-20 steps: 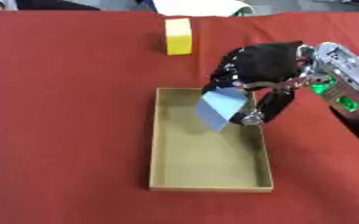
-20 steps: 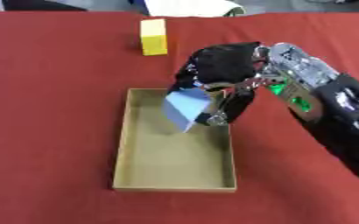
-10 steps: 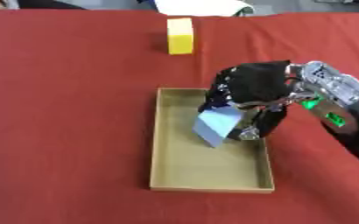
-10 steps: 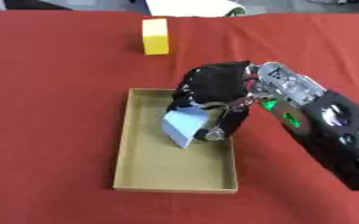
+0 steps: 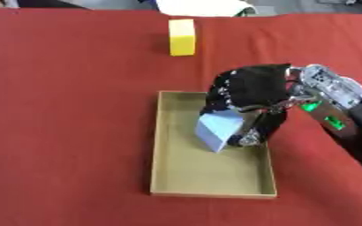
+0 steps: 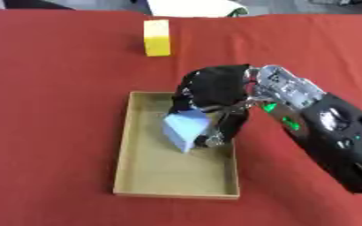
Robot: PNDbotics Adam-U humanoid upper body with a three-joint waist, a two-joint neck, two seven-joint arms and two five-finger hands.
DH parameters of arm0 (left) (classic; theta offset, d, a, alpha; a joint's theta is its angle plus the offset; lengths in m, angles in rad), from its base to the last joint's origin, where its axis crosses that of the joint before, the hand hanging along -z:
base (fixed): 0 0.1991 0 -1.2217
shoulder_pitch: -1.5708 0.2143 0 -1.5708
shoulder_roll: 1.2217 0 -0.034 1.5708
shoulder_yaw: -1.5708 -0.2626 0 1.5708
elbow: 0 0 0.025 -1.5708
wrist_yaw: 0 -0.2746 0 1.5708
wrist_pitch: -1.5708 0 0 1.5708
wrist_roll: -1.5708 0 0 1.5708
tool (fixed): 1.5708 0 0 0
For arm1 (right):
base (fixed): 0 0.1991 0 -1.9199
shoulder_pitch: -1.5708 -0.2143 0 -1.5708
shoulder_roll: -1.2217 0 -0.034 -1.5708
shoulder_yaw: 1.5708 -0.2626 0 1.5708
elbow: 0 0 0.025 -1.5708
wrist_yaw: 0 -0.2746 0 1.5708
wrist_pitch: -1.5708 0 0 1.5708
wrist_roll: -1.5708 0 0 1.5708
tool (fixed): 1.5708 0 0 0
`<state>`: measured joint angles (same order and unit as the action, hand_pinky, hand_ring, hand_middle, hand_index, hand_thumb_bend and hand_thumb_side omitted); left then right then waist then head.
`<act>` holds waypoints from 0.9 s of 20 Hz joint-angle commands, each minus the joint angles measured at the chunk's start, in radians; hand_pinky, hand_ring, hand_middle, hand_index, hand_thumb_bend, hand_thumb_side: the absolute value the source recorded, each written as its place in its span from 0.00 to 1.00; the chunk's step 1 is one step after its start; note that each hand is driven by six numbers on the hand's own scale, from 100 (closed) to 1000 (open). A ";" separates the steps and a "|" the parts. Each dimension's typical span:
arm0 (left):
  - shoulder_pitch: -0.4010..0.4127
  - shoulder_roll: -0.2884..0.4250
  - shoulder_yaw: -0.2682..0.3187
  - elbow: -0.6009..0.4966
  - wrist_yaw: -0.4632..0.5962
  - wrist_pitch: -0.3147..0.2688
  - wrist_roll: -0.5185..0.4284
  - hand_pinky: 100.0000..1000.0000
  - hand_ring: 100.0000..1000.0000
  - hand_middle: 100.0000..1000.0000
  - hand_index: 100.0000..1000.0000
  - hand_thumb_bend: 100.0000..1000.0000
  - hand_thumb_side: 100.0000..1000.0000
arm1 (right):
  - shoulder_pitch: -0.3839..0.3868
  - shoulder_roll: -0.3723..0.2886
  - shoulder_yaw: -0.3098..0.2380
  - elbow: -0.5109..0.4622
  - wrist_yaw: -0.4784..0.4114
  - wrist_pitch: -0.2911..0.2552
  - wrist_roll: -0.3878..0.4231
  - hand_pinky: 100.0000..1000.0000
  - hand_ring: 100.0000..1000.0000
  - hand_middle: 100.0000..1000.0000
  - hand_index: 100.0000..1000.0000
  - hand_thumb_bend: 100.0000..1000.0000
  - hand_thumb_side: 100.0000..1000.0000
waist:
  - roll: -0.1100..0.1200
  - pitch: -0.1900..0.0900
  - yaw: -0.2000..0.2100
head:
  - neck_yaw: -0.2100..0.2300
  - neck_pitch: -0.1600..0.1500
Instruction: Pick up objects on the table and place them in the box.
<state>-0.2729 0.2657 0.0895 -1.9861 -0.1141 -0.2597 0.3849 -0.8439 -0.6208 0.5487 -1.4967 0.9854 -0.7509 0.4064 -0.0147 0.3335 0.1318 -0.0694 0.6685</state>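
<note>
box (image 5: 160, 145) lies lengthwise from twelve to six on the red cloth. pale blue block (image 5: 219, 129) rests in the box's upper middle, at about eight o'clock from the right hand (image 5: 250, 90), whose curled fingers clasp it from above. that arm slants in from four o'clock. yellow block (image 5: 182, 37) waits well apart at twelve.

Robot hand (image 5: 250, 90) lower, pale blue block (image 5: 218, 129) deeper in box (image 5: 167, 172)

Black-gloved right hand (image 5: 250, 90), silver wrist joint, black forearm with green lights
</note>
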 commanded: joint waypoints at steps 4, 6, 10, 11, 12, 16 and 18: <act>-0.008 0.015 0.002 -0.014 0.001 0.000 0.000 0.79 0.66 0.63 0.77 0.13 0.72 | -0.013 -0.031 -0.035 -0.022 0.020 -0.022 0.001 0.81 0.82 0.78 0.92 0.31 0.67 | -0.001 -0.022 -0.004 | 0.003 0.000; -0.008 0.015 0.002 -0.014 0.001 0.000 -0.001 0.79 0.66 0.63 0.77 0.13 0.72 | -0.015 -0.040 -0.046 -0.027 0.011 -0.020 -0.009 0.81 0.82 0.77 0.92 0.31 0.70 | -0.002 -0.024 -0.006 | 0.004 -0.001; -0.008 0.016 0.003 -0.014 0.002 0.000 -0.001 0.79 0.66 0.63 0.77 0.13 0.71 | -0.020 -0.060 -0.072 -0.036 -0.034 -0.012 -0.019 0.81 0.83 0.78 0.94 0.34 0.75 | -0.001 -0.026 -0.010 | 0.004 -0.005; -0.009 0.016 0.003 -0.014 0.002 0.000 -0.001 0.79 0.66 0.63 0.77 0.13 0.71 | -0.022 -0.065 -0.078 -0.040 -0.042 -0.009 -0.020 0.81 0.83 0.78 0.94 0.35 0.75 | -0.001 -0.027 -0.011 | 0.005 -0.005; -0.009 0.016 0.003 -0.014 0.002 0.000 -0.001 0.79 0.66 0.63 0.77 0.13 0.71 | -0.024 -0.070 -0.084 -0.045 -0.047 -0.006 -0.021 0.81 0.83 0.78 0.94 0.35 0.76 | -0.001 -0.027 -0.011 | 0.005 -0.005; -0.009 0.018 0.004 -0.014 0.002 0.000 -0.001 0.79 0.67 0.63 0.77 0.13 0.71 | -0.030 -0.088 -0.117 -0.075 -0.076 0.016 -0.043 0.81 0.82 0.78 0.94 0.34 0.74 | 0.002 -0.028 -0.015 | 0.007 -0.004; -0.010 0.019 0.004 -0.014 0.003 0.000 -0.002 0.79 0.67 0.63 0.77 0.13 0.71 | -0.032 -0.093 -0.141 -0.092 -0.104 0.035 -0.059 0.81 0.81 0.76 0.94 0.30 0.73 | 0.003 -0.029 -0.017 | 0.007 -0.005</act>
<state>-0.2730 0.2655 0.0897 -1.9861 -0.1140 -0.2596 0.3848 -0.8542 -0.6819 0.4350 -1.5615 0.9013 -0.7251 0.3563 -0.0147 0.3273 0.1165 -0.0643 0.6674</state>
